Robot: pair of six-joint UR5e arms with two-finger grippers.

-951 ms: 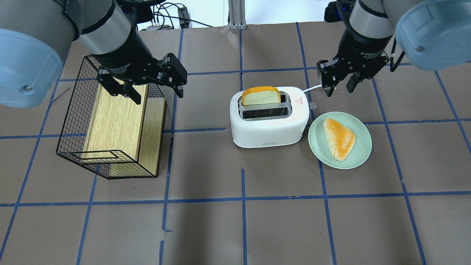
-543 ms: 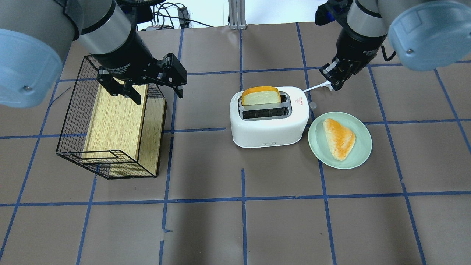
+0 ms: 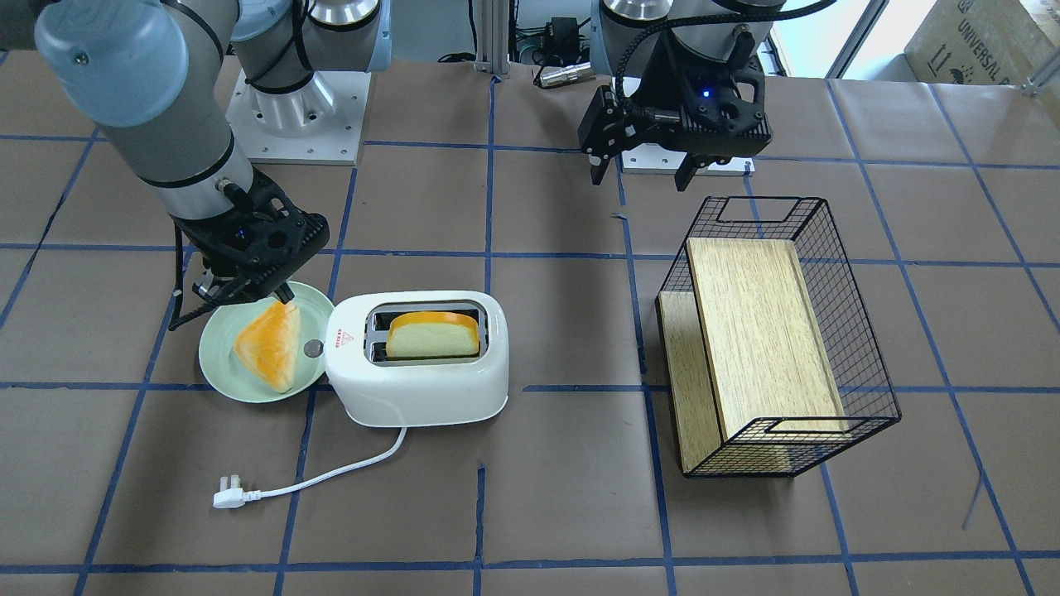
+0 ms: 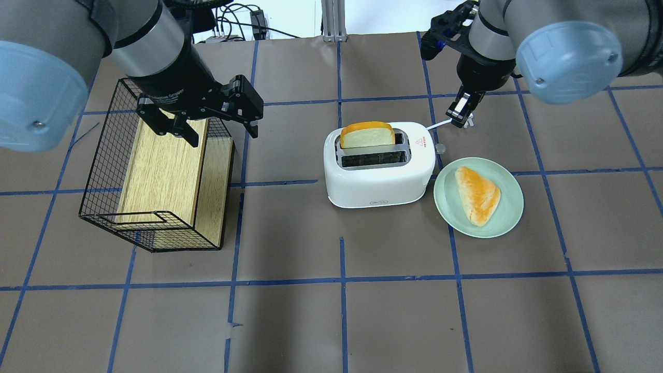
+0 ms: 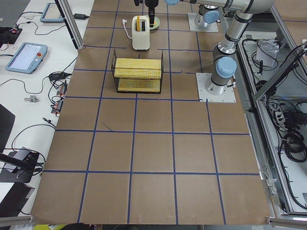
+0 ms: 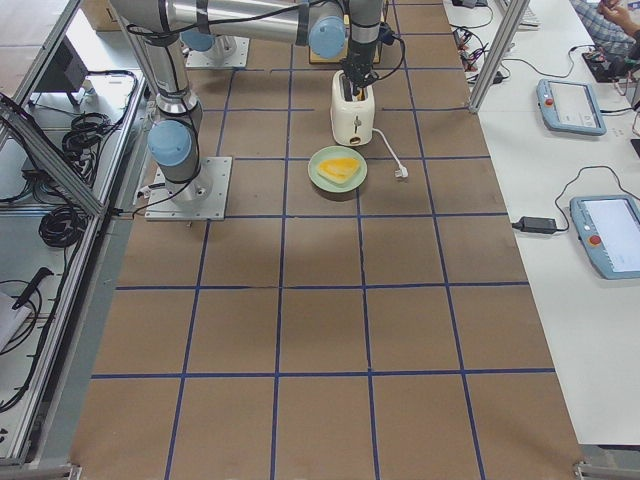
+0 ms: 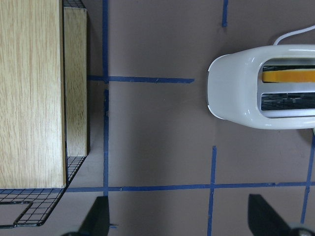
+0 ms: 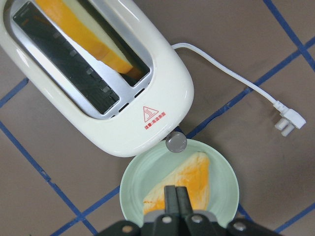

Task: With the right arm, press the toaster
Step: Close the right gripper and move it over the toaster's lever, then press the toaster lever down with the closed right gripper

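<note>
Approach phase, no contact yet: right gripper (image 8: 175, 189), fingers pressed together w/ nothing between, hangs above the green plate (image 4: 510, 207) holding a bread wedge (image 4: 477, 194), just beside the toaster (image 4: 380, 176)'s knob end. Toaster sits mid-table, upright, one slice (image 4: 366, 135) standing high in the slot farther from the robot, cord (image 3: 331, 474) lying unplugged. Left gripper (image 4: 222, 129) is spread wide, idle over the wire basket (image 4: 106, 171). Next move prob. needs a short shift twd the grey knob (image 8: 176, 142), then a straight push down w/o clipping plate or bread.
</note>
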